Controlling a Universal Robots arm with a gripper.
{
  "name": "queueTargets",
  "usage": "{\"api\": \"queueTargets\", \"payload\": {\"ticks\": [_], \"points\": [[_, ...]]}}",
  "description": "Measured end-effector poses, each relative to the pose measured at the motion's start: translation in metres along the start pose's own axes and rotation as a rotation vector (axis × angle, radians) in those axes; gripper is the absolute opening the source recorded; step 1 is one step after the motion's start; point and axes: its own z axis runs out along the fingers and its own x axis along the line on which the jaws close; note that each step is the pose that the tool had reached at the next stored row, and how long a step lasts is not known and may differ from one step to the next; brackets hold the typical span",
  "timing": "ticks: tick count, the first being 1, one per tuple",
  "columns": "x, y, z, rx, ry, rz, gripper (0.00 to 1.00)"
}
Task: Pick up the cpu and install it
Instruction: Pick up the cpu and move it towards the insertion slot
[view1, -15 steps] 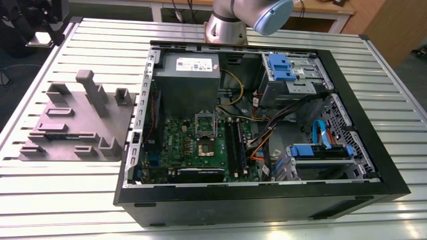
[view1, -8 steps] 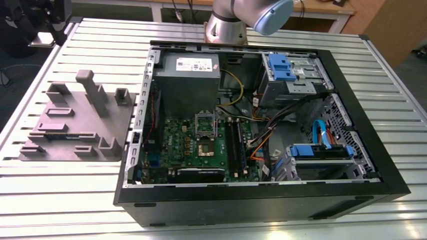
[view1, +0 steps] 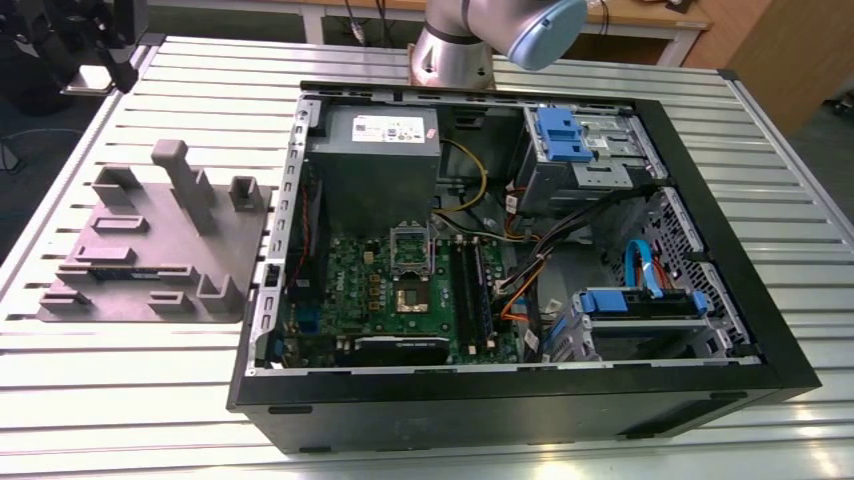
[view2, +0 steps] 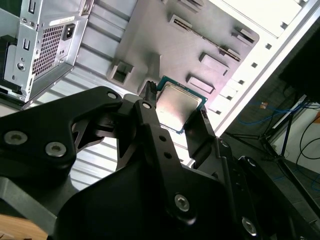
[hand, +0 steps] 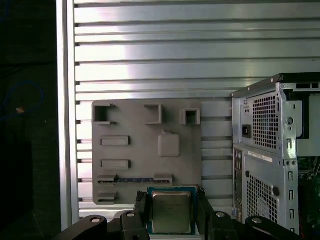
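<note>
The cpu (hand: 171, 214) is a small square chip with a silver-grey metal top and a green rim. It hangs in the air between my two black fingers, one finger (hand: 141, 209) on each side edge. My gripper (hand: 171, 207) is shut on it, high above the grey fixture plate (hand: 147, 150). In the second wrist view the cpu (view2: 176, 106) shows the same way, clamped in the gripper (view2: 175, 112). In the exterior view the green motherboard (view1: 454, 300) lies in the open case, and its metal-framed socket (view1: 411, 294) has a brownish centre with the frame lid up.
The open black computer case (view1: 747, 330) lies on the slatted aluminium table (view1: 134, 400). The grey fixture plate (view1: 154, 245) with raised blocks sits at the exterior view's left of the case. My gripper hangs at the exterior view's top left. The case's rear panel (hand: 280, 150) stands beside the fixture.
</note>
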Motion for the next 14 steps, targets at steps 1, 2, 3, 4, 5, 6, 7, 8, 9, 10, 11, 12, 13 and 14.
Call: {"api": "queueTargets", "payload": {"ticks": [1, 2, 3, 4, 5, 6, 7, 8, 9, 10, 11, 12, 13, 14], "points": [[-0.0001, -0.0001, 0.0, 0.0, 0.0, 0.0, 0.47], [-0.0002, -0.0002, 0.0, 0.0, 0.0, 0.0, 0.47], [-0.0004, -0.0004, 0.0, 0.0, 0.0, 0.0, 0.47], [-0.0005, -0.0006, 0.0, 0.0, 0.0, 0.0, 0.47], [-0.0005, -0.0007, 0.0, 0.0, 0.0, 0.0, 0.47], [-0.0008, -0.0009, 0.0, 0.0, 0.0, 0.0, 0.47], [-0.0013, -0.0011, 0.0, -0.0001, -0.0001, 0.0, 0.47], [-0.0013, -0.0011, 0.0, -0.0001, -0.0001, 0.0, 0.47], [-0.0014, -0.0011, 0.0, 0.0, 0.0, 0.0, 0.47], [-0.0015, -0.0011, 0.0, 0.0, 0.0, 0.0, 0.47], [-0.0016, -0.001, 0.0, 0.0, 0.0, 0.0, 0.47], [-0.0088, -0.0008, 0.0, 0.0, 0.0, 0.0, 0.47], [-0.0111, -0.0007, 0.0, 0.0, -0.0001, 0.0, 0.47], [-0.0112, -0.0007, 0.0, 0.0, 0.0, 0.0, 0.47]]}}
